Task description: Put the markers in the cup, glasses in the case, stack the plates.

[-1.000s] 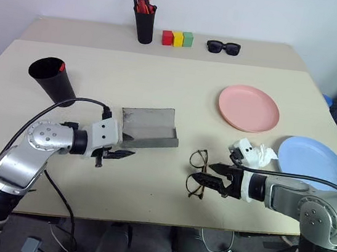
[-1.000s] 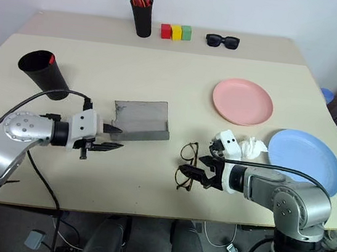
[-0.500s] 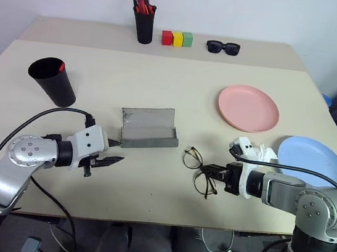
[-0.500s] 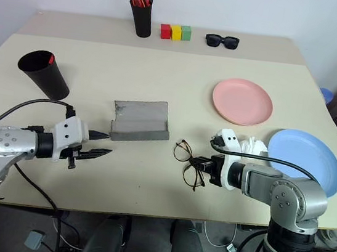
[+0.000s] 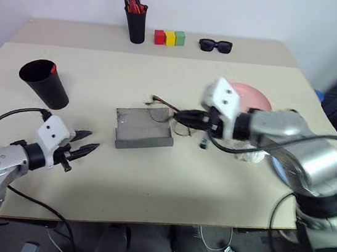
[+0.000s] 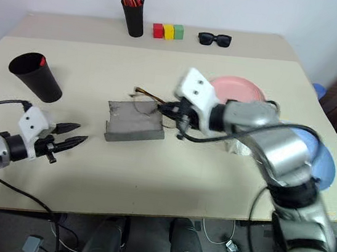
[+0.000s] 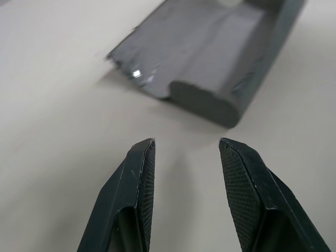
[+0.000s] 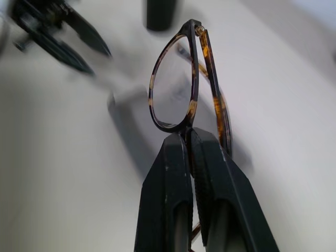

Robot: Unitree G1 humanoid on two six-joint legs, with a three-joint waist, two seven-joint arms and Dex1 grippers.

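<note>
Right gripper (image 5: 185, 117) at frame centre, fingers clenched on glasses (image 8: 181, 86), pinching frame between lenses. Glasses lifted off table (image 5: 210, 187), hanging over right end of open grey case (image 5: 143, 130). Left gripper (image 5: 85, 148) at lower left, fingers parted, grasping nothing, hovering just left of case. Black cup (image 5: 43, 83) at left, red marker tip (image 5: 53, 68) at its rim. Pink plate (image 5: 256, 97) behind right arm; blue plate (image 6: 322, 165) at right edge, mostly hidden. Pen pot (image 5: 135, 19), coloured blocks (image 5: 169, 37), sunglasses (image 5: 215, 45) along top.

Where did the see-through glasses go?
The right gripper is holding the glasses up over the open grey case, mid-table.
</note>
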